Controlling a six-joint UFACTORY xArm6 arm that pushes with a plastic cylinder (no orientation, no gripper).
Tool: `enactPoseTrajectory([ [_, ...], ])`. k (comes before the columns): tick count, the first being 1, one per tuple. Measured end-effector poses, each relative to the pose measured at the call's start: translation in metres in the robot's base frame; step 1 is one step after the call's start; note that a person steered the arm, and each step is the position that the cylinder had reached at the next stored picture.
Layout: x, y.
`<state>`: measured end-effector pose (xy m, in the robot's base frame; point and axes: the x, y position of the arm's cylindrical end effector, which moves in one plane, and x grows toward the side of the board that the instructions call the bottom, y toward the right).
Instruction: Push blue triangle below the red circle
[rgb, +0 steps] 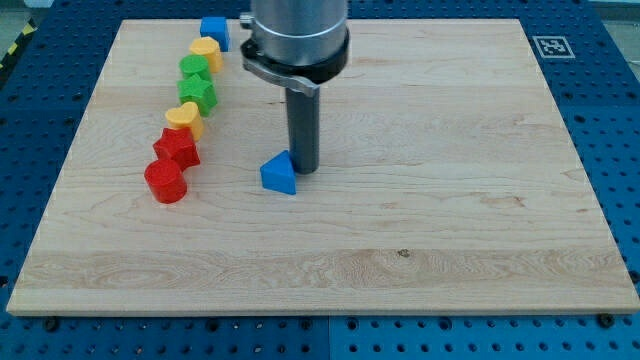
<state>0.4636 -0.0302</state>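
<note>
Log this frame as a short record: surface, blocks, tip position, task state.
surface: wooden board on a blue pegboard
target: blue triangle, mid-board
reference: red circle, lowest in the left column
column, top to bottom: blue block, yellow block, two green blocks, yellow heart, red star, red circle
my tip: against the triangle's right side
task state: not done; triangle lies right of the circle, not below it

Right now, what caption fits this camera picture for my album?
My tip touches the blue triangle, right of the red circle.
</note>
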Motion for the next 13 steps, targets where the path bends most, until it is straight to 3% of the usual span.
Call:
enactPoseTrajectory([
  [3,0.039,-0.007],
  [7,0.021,0.001],
  [10,0.02,-0.041],
  [13,0.045,-0.044],
])
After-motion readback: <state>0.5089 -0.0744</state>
